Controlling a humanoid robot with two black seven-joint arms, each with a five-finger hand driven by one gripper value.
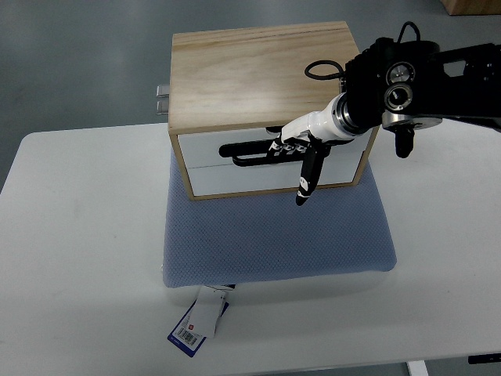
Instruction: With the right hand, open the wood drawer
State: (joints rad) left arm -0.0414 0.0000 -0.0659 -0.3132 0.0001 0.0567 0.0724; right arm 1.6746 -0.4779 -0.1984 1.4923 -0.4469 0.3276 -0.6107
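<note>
A light wood drawer box (pixel 250 74) with two white drawer fronts stands on a blue cushion (pixel 274 235). My right arm comes in from the right edge, above the box's right corner. My right hand (pixel 293 153) is at the upper drawer front (pixel 203 149), its fingers curled around a black bar handle (pixel 243 154) that runs across that front. One black finger (pixel 305 184) points down over the lower drawer front (pixel 235 178). Both fronts look about level with the box's face. My left arm does not show.
The cushion lies on a white table (pixel 78 251), with a paper tag (pixel 200 321) sticking out from under its front edge. A metal fitting (pixel 162 98) juts from the box's left side. A black cable (pixel 321 70) loops over the box top.
</note>
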